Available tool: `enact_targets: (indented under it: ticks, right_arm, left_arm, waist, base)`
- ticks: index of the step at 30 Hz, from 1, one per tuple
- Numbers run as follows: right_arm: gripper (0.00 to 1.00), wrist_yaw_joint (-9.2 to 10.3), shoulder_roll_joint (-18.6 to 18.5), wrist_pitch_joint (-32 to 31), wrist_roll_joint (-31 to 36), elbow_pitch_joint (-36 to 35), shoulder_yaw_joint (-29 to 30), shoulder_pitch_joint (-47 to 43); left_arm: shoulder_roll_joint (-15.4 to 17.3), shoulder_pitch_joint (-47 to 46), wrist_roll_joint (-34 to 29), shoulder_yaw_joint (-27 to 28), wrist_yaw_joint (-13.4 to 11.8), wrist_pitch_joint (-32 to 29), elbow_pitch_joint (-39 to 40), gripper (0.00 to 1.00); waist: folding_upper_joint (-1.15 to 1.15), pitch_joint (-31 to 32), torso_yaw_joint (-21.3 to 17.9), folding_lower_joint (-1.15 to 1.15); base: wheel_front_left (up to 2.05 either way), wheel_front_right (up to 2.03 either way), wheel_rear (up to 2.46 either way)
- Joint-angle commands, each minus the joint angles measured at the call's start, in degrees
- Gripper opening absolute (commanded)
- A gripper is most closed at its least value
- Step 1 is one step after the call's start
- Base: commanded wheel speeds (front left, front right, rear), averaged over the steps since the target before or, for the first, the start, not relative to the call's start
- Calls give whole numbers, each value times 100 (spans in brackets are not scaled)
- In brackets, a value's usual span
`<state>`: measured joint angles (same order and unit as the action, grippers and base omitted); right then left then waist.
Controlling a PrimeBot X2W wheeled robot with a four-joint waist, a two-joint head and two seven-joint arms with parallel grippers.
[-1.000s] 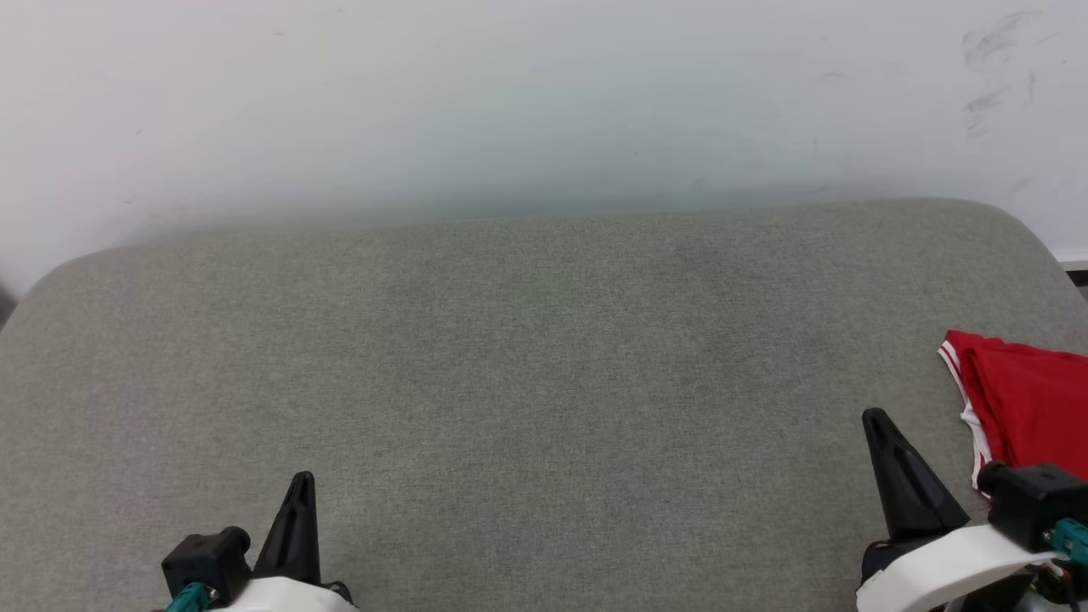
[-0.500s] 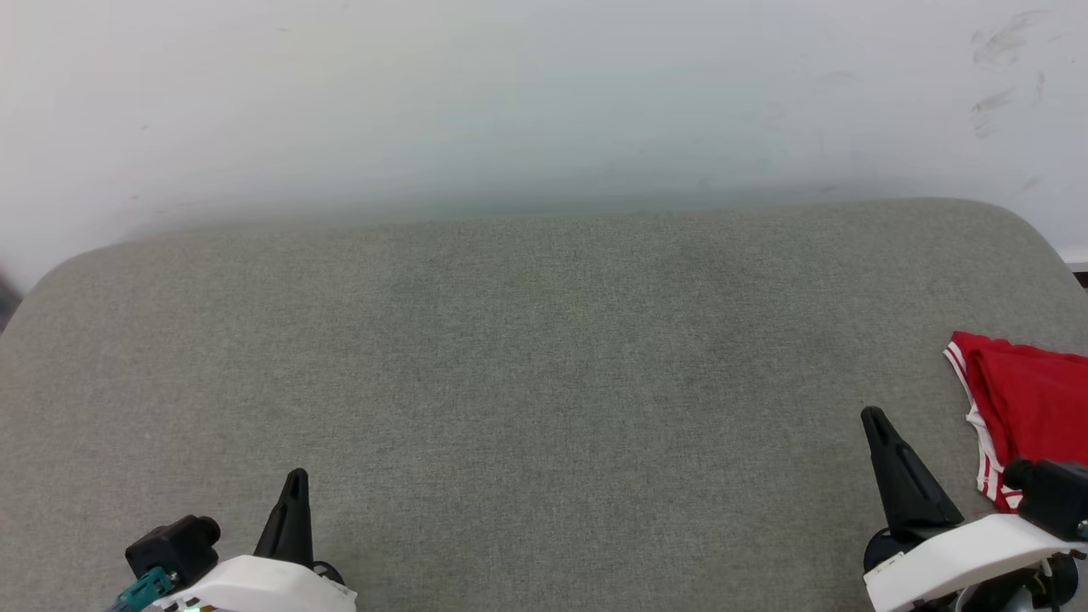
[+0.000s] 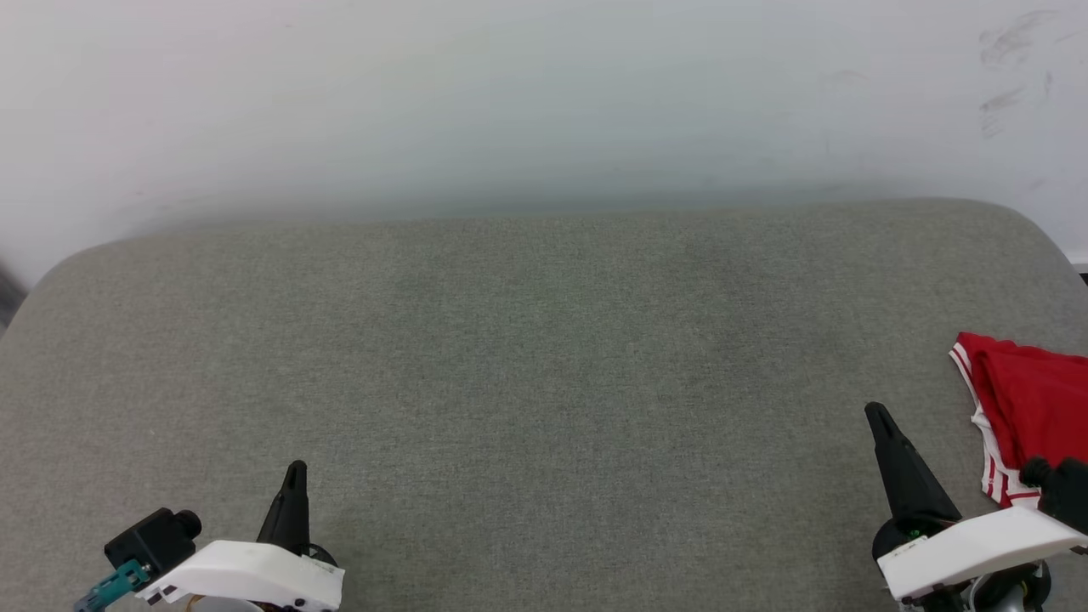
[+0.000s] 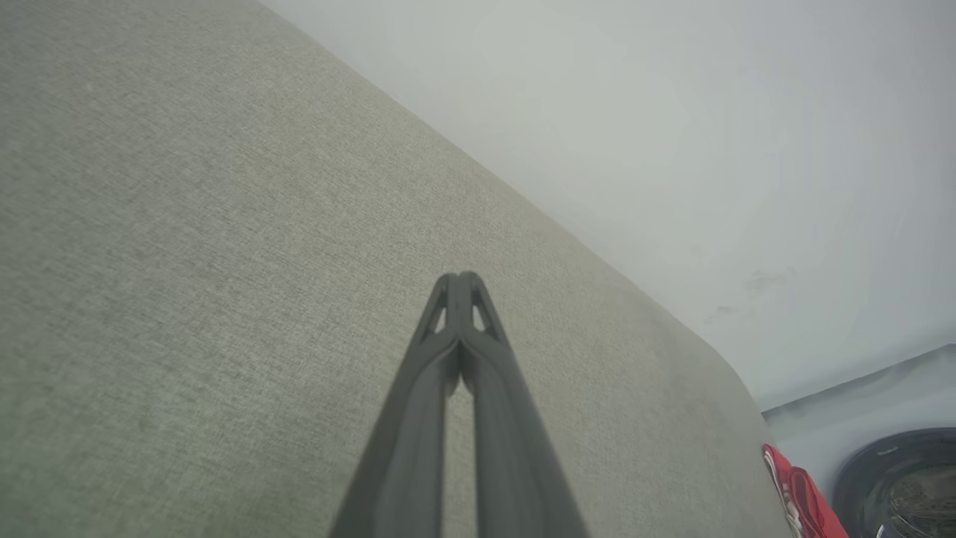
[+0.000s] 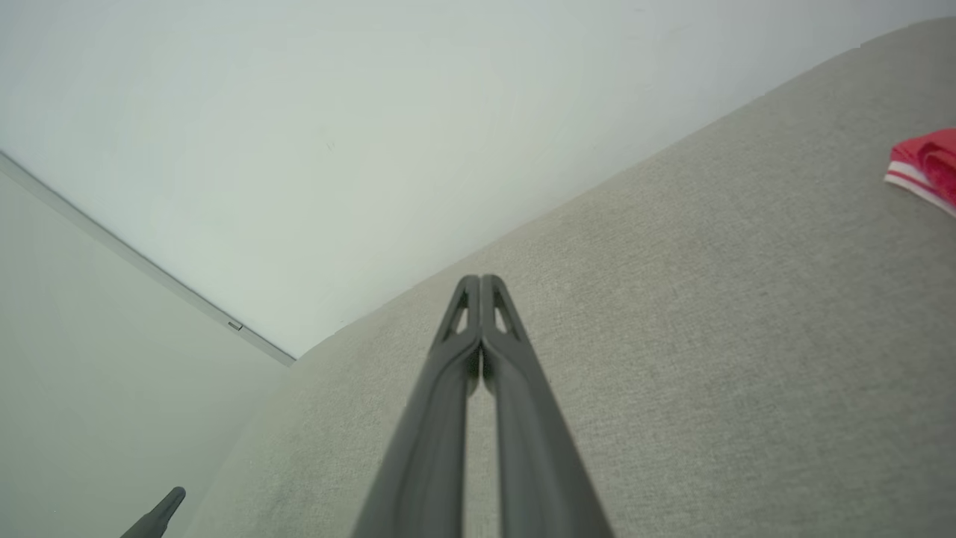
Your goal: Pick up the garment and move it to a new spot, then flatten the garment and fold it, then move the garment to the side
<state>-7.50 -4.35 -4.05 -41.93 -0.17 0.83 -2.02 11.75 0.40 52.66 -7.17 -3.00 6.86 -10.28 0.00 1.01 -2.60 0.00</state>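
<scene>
The garment (image 3: 1033, 404), red with red-and-white striped trim, lies bunched at the far right edge of the grey padded surface (image 3: 544, 357). It shows again as a red corner (image 5: 926, 161) in the right wrist view and as a red strip (image 4: 803, 497) in the left wrist view. My right gripper (image 3: 875, 414) is shut and empty, a short way left of the garment and apart from it; its tips (image 5: 479, 280) are pressed together. My left gripper (image 3: 295, 472) rests at the lower left, shut and empty, with its tips (image 4: 460, 278) touching.
A pale wall (image 3: 544, 102) rises right behind the surface's rounded back edge. A dark round object (image 4: 904, 486) sits on the floor past the right end. The left gripper's tip (image 5: 160, 515) shows in the right wrist view's corner.
Both forearms have moved a little away from the bottom edge, the left one also drifting left. The camera has shifted slightly. The garment lies where it was.
</scene>
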Motion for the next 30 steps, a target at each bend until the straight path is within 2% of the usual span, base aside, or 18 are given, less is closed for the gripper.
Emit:
enact_targets:
  ticks: [1, 30]
  right_arm:
    - [0, 0, -46, 29, -215, -17, 18, 175]
    - [0, 0, -39, -11, -2296, 571, 153, 460]
  left_arm:
    - [-3, -180, 152, 80, 57, -41, 50, 0]
    - [-349, -396, 1757, 592, 475, -562, -118, 0]
  waist:
    - [0, -2, 4, 0]
    - [0, -39, 86, 0]
  base:
    - [0, 0, 0]
    - [0, 0, 0]
